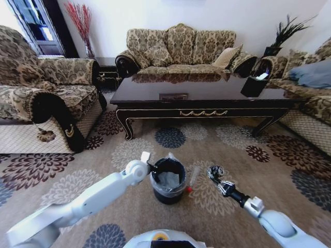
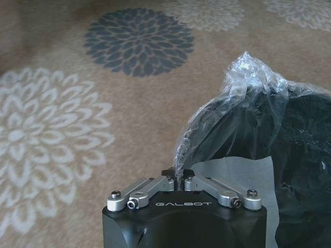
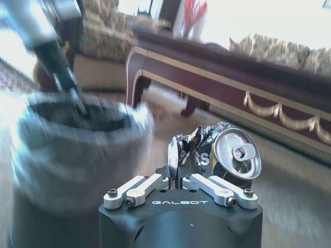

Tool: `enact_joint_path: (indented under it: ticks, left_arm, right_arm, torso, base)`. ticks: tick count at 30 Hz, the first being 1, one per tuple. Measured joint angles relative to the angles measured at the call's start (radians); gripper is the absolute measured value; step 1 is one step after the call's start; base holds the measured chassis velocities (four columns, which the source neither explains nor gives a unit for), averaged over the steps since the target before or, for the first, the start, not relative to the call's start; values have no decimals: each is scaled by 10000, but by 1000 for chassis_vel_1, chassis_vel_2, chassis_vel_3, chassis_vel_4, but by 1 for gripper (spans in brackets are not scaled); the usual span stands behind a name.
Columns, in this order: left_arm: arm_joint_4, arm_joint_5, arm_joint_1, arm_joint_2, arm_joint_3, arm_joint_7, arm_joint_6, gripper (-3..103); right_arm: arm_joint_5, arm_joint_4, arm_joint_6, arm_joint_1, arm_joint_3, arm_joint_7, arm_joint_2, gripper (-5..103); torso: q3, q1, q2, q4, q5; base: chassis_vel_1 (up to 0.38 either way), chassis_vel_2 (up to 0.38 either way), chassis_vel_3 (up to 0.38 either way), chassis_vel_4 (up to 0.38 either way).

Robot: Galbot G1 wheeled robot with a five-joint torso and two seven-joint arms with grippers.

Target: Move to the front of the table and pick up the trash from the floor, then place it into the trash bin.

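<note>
The trash bin (image 1: 168, 195), a black bucket with a thin liner bag, stands on the floor (image 1: 243, 170) in front of the table (image 1: 196, 95). My left gripper (image 1: 151, 167) is at the bin's left rim, shut on the edge of the liner bag (image 2: 243, 77). My right gripper (image 1: 215, 174) hangs just right of the bin, shut on a piece of trash, a crushed shiny can (image 3: 235, 152). A clear slim tube with a red cap (image 1: 192, 178) lies on the carpet between the bin and the right gripper. The right wrist view shows the bin (image 3: 67, 155) close by.
A patterned armchair (image 1: 46, 103) stands at the left, a sofa (image 1: 181, 49) behind the table and another seat (image 1: 310, 98) at the right. A black tissue box (image 1: 253, 85) sits on the table's right end. Open carpet lies around the bin.
</note>
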Motion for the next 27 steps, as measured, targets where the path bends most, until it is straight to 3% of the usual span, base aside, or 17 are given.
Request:
enact_joint_path:
  ticks: [11, 19, 27]
  left_arm:
    - [779, -433, -1062, -1154, 862, -331, 0, 3]
    - [862, -732, -1524, -1684, 1352, -519, 0, 3]
    - [466, -1062, -1672, -2069, 1742, -804, -1, 3]
  right_arm:
    - [401, 2935, -320, -1652, 1189, -71, 424, 7]
    - [193, 3556, -580, -1636, 791, -96, 545, 7]
    - [-95, 3116, -718, -1203, 161, -75, 632, 7]
  torso:
    - [0, 0, 0, 1, -1]
    - [0, 0, 0, 4, 0]
    - [0, 0, 0, 1, 1]
  base:
    - [0, 0, 0, 0]
    - [0, 0, 0, 0]
    - [0, 0, 0, 0]
